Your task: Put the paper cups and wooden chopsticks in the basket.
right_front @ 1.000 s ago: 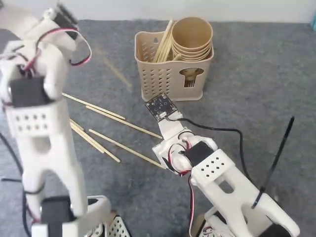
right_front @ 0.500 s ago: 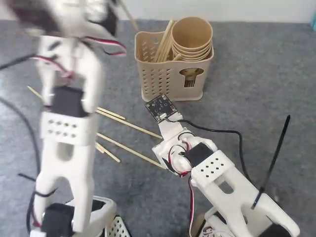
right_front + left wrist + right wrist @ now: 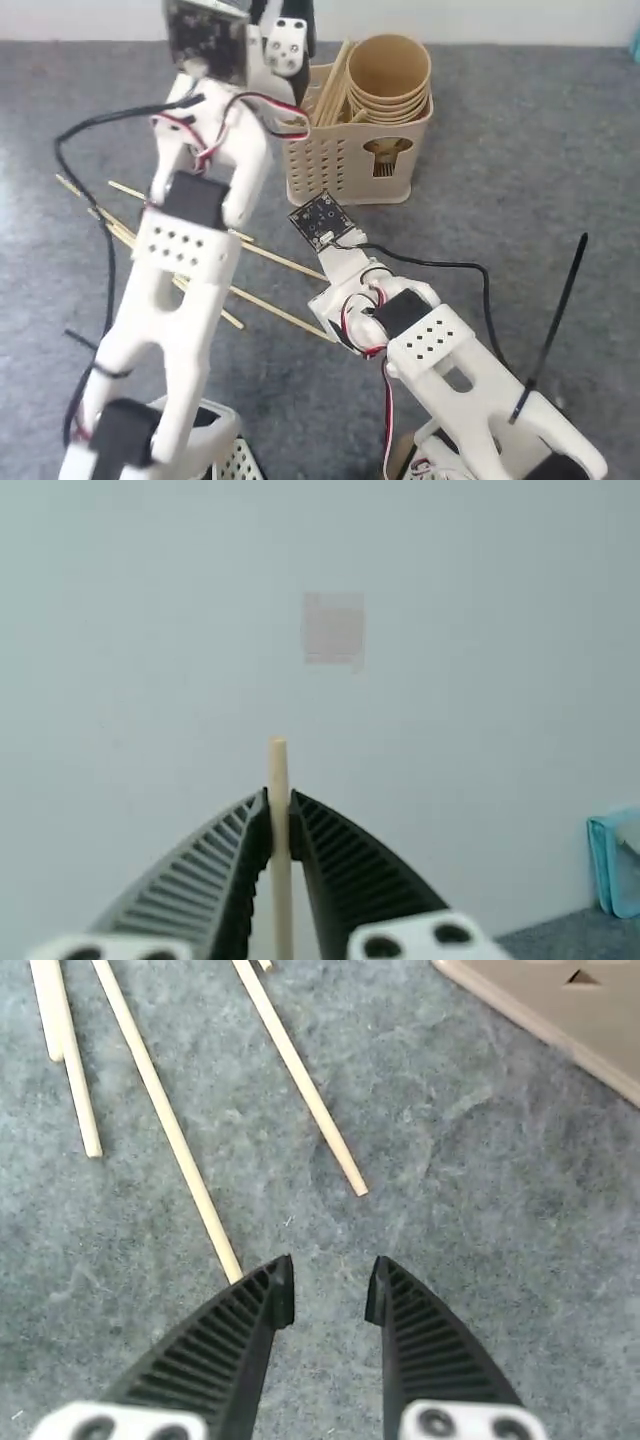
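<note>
My left gripper (image 3: 278, 800) is shut on a wooden chopstick (image 3: 277, 760) that stands upright between its fingers, aimed at the pale wall. In the high view the left arm (image 3: 195, 210) is raised, its wrist beside the upper left corner of the beige basket (image 3: 345, 160). The basket holds a stack of paper cups (image 3: 390, 70) and some chopsticks (image 3: 335, 80). My right gripper (image 3: 328, 1275) is open just above the grey carpet, with the end of one chopstick (image 3: 170, 1125) by a fingertip and another chopstick (image 3: 300, 1070) ahead. Several chopsticks (image 3: 285, 263) lie on the carpet left of the right arm (image 3: 400, 320).
A black cable (image 3: 430, 265) runs from the right wrist camera board (image 3: 322, 218). A thin black strip (image 3: 560, 300) rises at the right. A blue object (image 3: 615, 865) sits at the far right edge. Open carpet lies right of the basket.
The left arm has swung from the far left across to the basket's upper left corner, carrying the chopstick. The right arm has stayed still.
</note>
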